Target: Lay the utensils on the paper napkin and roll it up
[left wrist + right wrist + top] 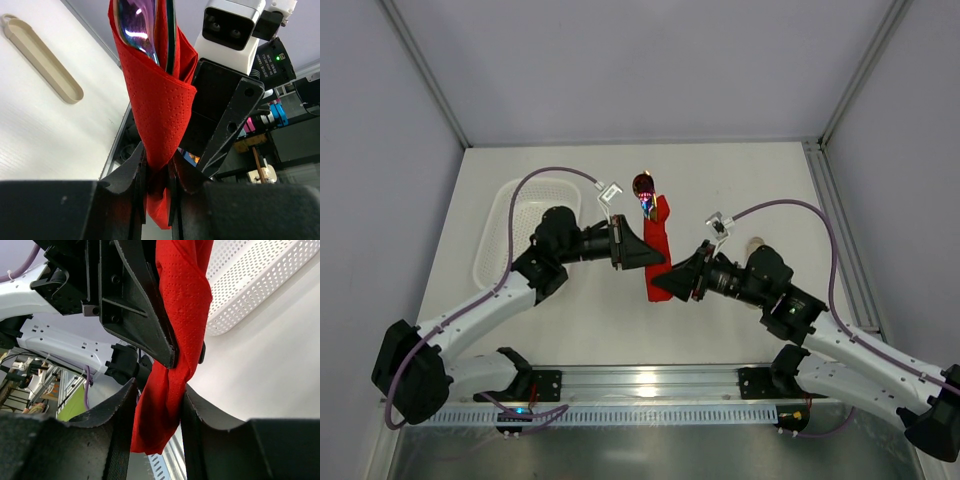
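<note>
While flanking the near tail of the thin red paper napkin (660, 235), wrapped into a narrow roll and held clear of the white table (740, 190), treat the right gripper (157, 440) as doubtful: jaws either side of the paper, pinching or merely alongside impossible to tell. Just beyond, with the left gripper (157, 172) clamped tight on the roll, turn evenly to snug the wrap without tearing. Farthest out, mind the shiny iridescent metal utensils (137, 25) poking from the open end; avoid tipping that end downward, to prevent a slide-out.
</note>
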Robot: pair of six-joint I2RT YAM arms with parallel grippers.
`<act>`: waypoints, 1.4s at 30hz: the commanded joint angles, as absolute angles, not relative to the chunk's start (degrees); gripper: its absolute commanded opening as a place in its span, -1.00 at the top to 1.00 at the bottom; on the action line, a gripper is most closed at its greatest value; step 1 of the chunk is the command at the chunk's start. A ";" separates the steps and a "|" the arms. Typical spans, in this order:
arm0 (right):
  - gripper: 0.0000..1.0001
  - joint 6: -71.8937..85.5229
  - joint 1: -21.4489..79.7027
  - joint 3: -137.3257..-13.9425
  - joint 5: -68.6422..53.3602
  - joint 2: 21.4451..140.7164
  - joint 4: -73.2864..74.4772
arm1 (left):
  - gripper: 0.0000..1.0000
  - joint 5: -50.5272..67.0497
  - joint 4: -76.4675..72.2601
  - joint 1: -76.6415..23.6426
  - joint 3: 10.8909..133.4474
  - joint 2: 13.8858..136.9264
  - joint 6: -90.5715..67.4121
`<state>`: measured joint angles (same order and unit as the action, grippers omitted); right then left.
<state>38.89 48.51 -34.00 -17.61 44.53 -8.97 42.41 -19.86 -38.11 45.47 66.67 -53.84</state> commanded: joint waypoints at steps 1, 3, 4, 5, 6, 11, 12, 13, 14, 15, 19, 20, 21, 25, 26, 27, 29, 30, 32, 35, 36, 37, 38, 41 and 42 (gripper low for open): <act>0.18 37.00 48.34 -33.93 -20.21 44.21 -10.99 | 0.99 43.77 -24.34 -37.71 46.49 66.97 -55.37; 0.19 36.83 48.34 -33.66 -21.18 44.82 -12.03 | 0.99 43.77 -24.26 -37.71 47.02 67.15 -55.37; 0.18 36.57 48.34 -33.58 -22.40 45.00 -12.30 | 0.99 43.86 -24.17 -37.71 47.11 67.24 -55.46; 0.19 36.39 48.34 -33.49 -22.76 45.26 -12.39 | 0.99 43.94 -24.08 -37.71 47.28 67.32 -55.55; 0.19 36.21 48.43 -33.40 -23.02 45.79 -12.22 | 0.99 43.95 -23.82 -37.71 47.46 67.24 -55.55; 0.43 35.59 48.25 -31.82 -26.09 46.76 -13.97 | 0.99 44.30 -23.38 -37.71 47.72 67.24 -55.99; 0.45 35.68 48.25 -31.64 -26.80 47.02 -15.19 | 0.99 44.30 -23.38 -37.62 47.72 67.32 -56.25; 0.47 35.77 48.25 -31.55 -27.24 47.46 -15.55 | 0.99 44.30 -23.64 -37.62 47.72 67.41 -56.42; 0.47 35.95 48.25 -31.55 -27.86 47.63 -15.82 | 0.99 44.38 -23.90 -37.62 47.64 67.59 -56.86; 0.40 36.03 48.25 -31.47 -28.21 47.64 -16.69 | 1.00 44.56 -24.17 -37.62 47.64 67.85 -57.04; 0.13 36.65 48.25 -31.20 -28.74 47.64 -17.14 | 0.99 44.47 -23.73 -37.62 47.90 67.76 -56.95; 0.05 36.82 48.34 -31.11 -29.09 47.72 -17.49 | 0.99 44.47 -23.56 -37.62 47.90 67.76 -56.78; 0.03 37.17 48.34 -31.03 -29.61 47.81 -18.01 | 0.99 44.39 -23.38 -37.62 47.99 67.76 -56.78; 0.10 37.71 48.25 -29.71 -29.62 47.90 -18.81 | 1.00 44.12 -23.12 -37.62 48.16 68.03 -56.69; 0.21 37.71 48.34 -29.45 -29.36 47.64 -18.90 | 0.99 44.12 -22.94 -37.62 48.16 67.94 -56.69; 0.50 37.79 48.25 -29.10 -29.36 47.64 -19.24 | 0.99 44.03 -22.68 -37.62 48.25 67.94 -56.60; 0.73 37.53 48.25 -28.83 -29.62 47.64 -19.25 | 0.99 43.77 -22.41 -37.53 48.43 68.03 -56.51; 0.80 37.27 48.25 -28.83 -29.53 47.64 -18.90 | 1.00 43.68 -21.80 -37.44 48.69 68.20 -56.51; 0.88 37.18 48.25 -28.65 -29.18 47.55 -18.72 | 0.99 43.86 -21.18 -37.35 49.13 68.64 -56.43; 0.58 37.52 48.25 -28.91 -27.87 47.11 -18.11 | 0.99 44.03 -17.77 -37.09 50.53 69.17 -54.86; 0.32 37.44 48.34 -29.09 -27.17 46.85 -16.28 | 0.99 44.21 -16.10 -37.00 52.10 69.52 -53.80; 0.16 37.53 48.25 -29.27 -26.90 46.32 -15.65 | 0.99 44.47 -14.08 -36.22 52.99 69.61 -52.66; -0.06 37.18 48.25 -29.44 -26.55 45.80 -13.82 | 1.00 45.08 -9.71 -35.60 53.87 69.70 -50.38; -0.33 37.00 48.25 -29.27 -26.37 42.29 -10.56 | 1.00 46.93 -1.19 -30.60 56.86 69.78 -45.47; -0.36 37.00 48.34 -29.09 -26.19 41.06 -9.76 | 1.00 48.15 2.86 -28.93 57.82 69.87 -43.61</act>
<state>38.06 47.94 -28.93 -26.98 44.91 -11.70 45.15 -6.52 -33.30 52.73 70.48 -50.30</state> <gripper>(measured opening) 0.655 0.186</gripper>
